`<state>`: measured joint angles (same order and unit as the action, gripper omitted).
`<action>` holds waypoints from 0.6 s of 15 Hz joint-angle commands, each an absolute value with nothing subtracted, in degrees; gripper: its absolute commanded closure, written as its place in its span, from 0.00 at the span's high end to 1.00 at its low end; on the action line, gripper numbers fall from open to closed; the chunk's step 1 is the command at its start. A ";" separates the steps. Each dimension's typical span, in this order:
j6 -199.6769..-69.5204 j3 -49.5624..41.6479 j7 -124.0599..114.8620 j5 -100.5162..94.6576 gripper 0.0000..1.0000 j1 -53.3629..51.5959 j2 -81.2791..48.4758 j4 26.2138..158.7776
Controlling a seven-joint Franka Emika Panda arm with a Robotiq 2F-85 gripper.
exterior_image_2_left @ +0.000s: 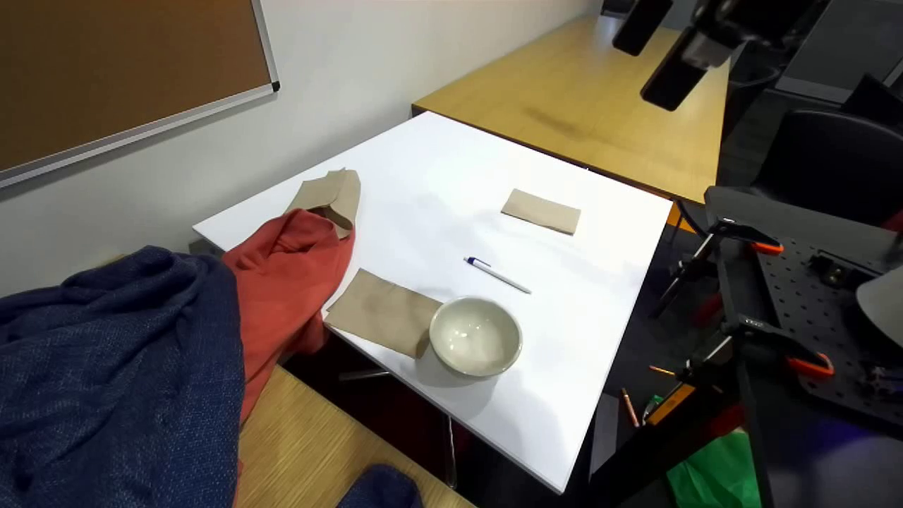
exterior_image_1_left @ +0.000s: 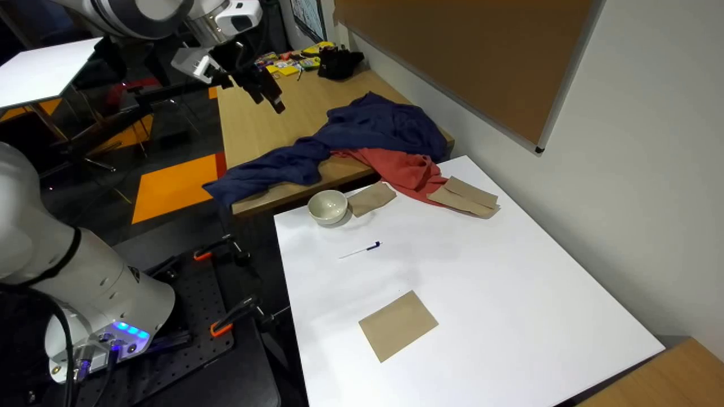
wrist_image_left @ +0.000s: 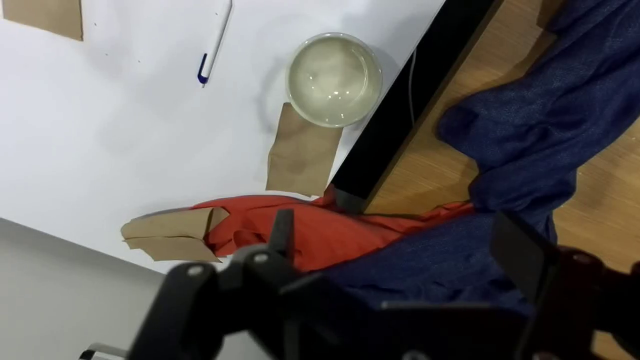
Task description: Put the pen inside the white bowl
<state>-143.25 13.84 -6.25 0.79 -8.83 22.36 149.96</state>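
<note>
The pen, white with a blue end, lies flat on the white table, outside the bowl. In an exterior view the pen is just below the middle of the frame, with the bowl above it and to the left. In an exterior view that shows the pen a little right of centre, the bowl stands upright just below it. The wrist view has the pen at upper left, running out at the top edge, and the bowl at upper centre.

The gripper is unclenched, its two fingers well apart in the lower half of the wrist view. In both exterior views it hangs in the air near the top of the frame, well away from pen and bowl.

A piece of brown paper lies just beside the bowl; I cannot tell whether they touch. In an exterior view a flat brown sheet lies below the pen. A folded paper lies against the red cloth, which crosses the edges of the white table and the wooden table. A blue cloth is heaped on the wooden table.
</note>
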 commanded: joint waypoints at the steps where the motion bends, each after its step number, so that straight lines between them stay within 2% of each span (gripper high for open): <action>1: -144.27 13.33 -9.05 -2.88 1.00 -6.54 22.64 150.39; 9: -149.91 8.37 -9.60 -7.38 1.00 -0.27 16.76 151.25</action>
